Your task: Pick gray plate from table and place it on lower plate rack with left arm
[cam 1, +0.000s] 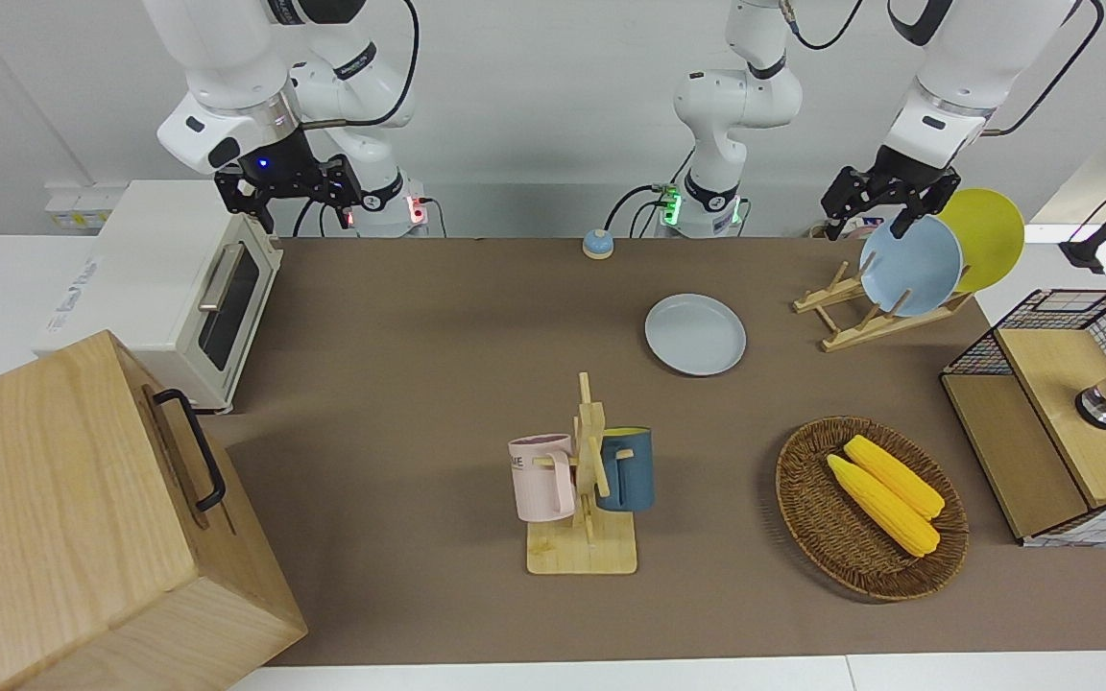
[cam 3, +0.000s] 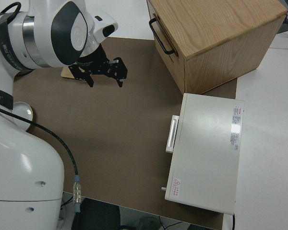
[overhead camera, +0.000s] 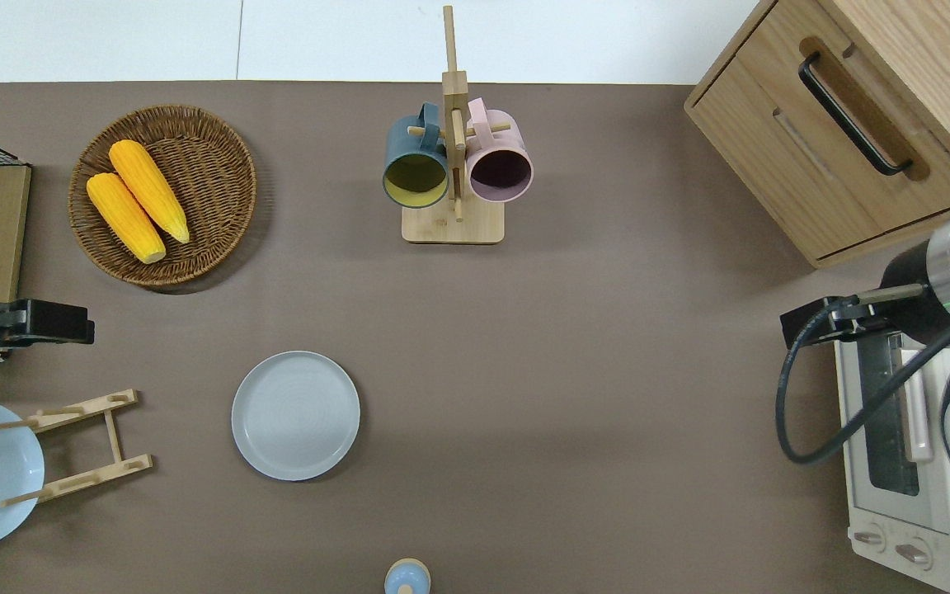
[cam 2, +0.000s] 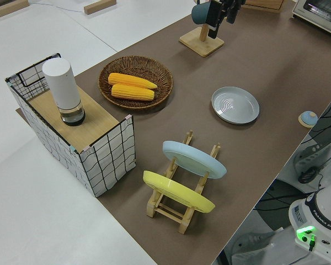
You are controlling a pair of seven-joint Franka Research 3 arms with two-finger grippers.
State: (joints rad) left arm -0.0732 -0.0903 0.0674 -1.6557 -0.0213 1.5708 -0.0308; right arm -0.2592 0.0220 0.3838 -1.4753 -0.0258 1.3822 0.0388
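Round pale gray plate (cam 1: 695,334) laid flat between small light-wood dish rack (cam 1: 860,312) and wooden mug stand (cam 1: 588,480), left gripper (cam 1: 884,206) held with fingers apart, right arm parked, its fingers seen spread.

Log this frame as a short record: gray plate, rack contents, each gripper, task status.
gray plate: flat on the table, untouched, beside the lower plate rack toward the right arm's end
rack contents: light blue plate and yellow plate standing in it
left gripper: open, empty, above the rack end of the table
right gripper: parked
task status: plate not yet picked up
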